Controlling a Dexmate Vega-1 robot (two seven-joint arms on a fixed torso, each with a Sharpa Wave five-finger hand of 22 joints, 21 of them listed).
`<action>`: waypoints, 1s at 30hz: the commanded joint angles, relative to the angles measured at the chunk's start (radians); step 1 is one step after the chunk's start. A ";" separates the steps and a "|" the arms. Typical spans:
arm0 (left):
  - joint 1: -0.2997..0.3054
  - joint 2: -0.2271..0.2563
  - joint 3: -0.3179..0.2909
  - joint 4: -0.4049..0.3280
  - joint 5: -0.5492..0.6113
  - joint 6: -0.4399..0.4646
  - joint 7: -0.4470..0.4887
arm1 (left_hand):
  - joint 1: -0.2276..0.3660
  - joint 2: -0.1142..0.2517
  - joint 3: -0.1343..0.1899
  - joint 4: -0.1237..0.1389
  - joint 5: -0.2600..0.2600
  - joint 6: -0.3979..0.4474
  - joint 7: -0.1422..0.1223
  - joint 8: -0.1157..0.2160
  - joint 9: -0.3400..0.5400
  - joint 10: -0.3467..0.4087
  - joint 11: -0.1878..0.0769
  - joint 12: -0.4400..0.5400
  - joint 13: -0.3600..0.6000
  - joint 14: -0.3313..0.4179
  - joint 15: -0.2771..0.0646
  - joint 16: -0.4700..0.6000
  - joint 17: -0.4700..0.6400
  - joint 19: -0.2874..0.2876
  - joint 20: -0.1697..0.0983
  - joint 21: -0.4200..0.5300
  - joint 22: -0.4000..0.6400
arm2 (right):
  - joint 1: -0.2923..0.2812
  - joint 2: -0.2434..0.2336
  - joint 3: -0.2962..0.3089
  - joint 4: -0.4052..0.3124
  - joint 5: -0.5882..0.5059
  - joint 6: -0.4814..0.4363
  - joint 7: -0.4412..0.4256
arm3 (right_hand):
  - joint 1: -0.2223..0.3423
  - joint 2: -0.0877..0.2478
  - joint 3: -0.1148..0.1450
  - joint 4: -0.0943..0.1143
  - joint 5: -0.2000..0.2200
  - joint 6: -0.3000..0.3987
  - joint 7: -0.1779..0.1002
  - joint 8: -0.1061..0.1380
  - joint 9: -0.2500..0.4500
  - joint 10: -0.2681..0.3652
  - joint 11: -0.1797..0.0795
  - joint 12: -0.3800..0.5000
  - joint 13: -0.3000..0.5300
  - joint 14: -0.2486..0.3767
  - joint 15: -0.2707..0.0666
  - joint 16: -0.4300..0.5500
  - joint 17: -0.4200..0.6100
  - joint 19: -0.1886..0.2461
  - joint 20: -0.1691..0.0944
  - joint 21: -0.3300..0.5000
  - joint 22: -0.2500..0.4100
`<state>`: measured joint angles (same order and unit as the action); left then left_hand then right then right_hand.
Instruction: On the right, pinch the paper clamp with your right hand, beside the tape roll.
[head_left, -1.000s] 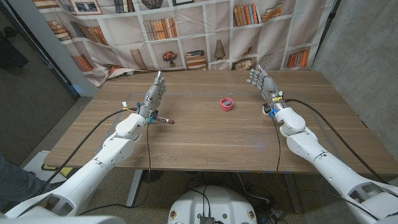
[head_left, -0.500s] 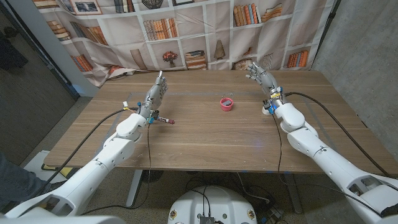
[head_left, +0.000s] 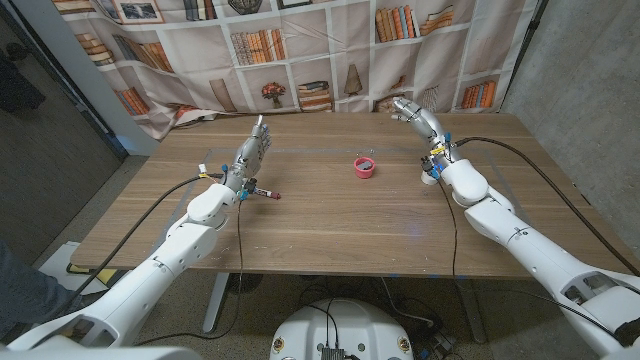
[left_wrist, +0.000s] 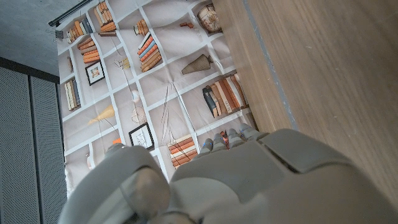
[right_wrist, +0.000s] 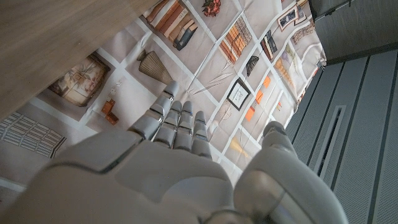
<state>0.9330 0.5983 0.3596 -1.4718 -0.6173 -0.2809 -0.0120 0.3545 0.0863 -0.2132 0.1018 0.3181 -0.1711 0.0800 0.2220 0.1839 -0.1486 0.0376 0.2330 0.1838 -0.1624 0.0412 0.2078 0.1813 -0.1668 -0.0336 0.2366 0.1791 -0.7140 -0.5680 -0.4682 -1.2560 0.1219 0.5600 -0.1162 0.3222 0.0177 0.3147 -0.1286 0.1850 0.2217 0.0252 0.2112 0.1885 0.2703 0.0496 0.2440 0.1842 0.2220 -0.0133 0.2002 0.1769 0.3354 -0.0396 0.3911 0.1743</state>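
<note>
R hand (head_left: 417, 117) swung toward 11 o'clock over the desk's (head_left: 330, 215) far R edge, fingers tipped from upright to leaning L, still spread, nothing held. R forearm shifted slightly R.

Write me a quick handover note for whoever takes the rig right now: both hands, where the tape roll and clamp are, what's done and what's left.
Right hand: empty, fingers apart, raised over the far right part of the table, well right of the tape roll.
Left hand: empty, fingers extended, on the left side of the table.
Tape roll: pink, lying near the table's middle, touched by neither hand.
Paper clamp: I cannot make it out for certain in these views.
Done: nothing gripped yet.
Left: find the clamp beside the tape roll and pinch it with the right hand.
</note>
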 joint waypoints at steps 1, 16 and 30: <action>0.028 0.020 -0.009 -0.038 0.007 0.013 0.019 | 0.005 -0.004 -0.005 -0.007 -0.003 0.009 -0.006 0.005 0.001 0.014 -0.004 0.007 0.002 0.013 -0.002 0.000 0.003 -0.017 -0.006 0.003 0.004 | 0.035 -0.052 -0.031 -0.049 -0.167 -0.036 -0.045 | 0.019 0.000 0.004 -0.012 -0.001 0.007 -0.008 0.004 0.005 0.009 -0.004 0.003 0.001 0.010 0.002 -0.004 0.000 0.006 -0.079 -0.005 0.002; 0.058 0.046 -0.021 -0.077 0.011 0.021 0.030 | 0.014 0.001 -0.006 -0.009 -0.007 0.027 -0.010 0.004 0.001 0.034 -0.009 0.007 0.002 0.033 -0.006 0.000 0.003 -0.011 -0.005 0.002 0.004 | 0.062 -0.114 -0.066 -0.115 -0.343 -0.100 -0.085 | 0.064 0.004 0.017 -0.031 0.000 -0.013 -0.020 -0.005 0.007 -0.015 -0.028 -0.012 0.002 0.012 0.003 -0.010 0.000 0.008 -0.076 -0.015 0.002; 0.074 0.058 -0.013 -0.110 0.025 0.045 0.045 | 0.019 0.005 -0.008 -0.010 -0.011 0.046 -0.016 0.004 0.000 0.051 -0.019 0.007 0.002 0.046 -0.011 -0.002 0.003 -0.014 0.009 -0.003 0.004 | 0.065 -0.183 -0.084 -0.201 -0.515 -0.172 -0.129 | 0.172 0.026 0.057 -0.048 0.002 0.017 -0.081 0.009 0.009 -0.025 -0.095 -0.022 0.005 0.029 0.013 -0.014 0.003 0.024 -0.053 -0.031 0.004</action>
<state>0.9865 0.6379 0.3430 -1.5427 -0.6031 -0.2517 0.0225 0.3673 0.0862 -0.2175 0.0978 0.3134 -0.1337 0.0642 0.2220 0.1813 -0.1022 0.0199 0.2366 0.1837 -0.1160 0.0303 0.2078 0.1814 -0.1721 -0.0282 0.2365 0.1791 -0.6558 -0.7001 -0.5357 -1.3947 -0.1908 0.4708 -0.1981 0.4685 0.0405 0.3583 -0.1771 0.1855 0.2267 -0.0421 0.2113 0.1933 0.2388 -0.0339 0.2180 0.1841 0.2466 -0.0052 0.1884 0.1770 0.3517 -0.0374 0.3637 0.1746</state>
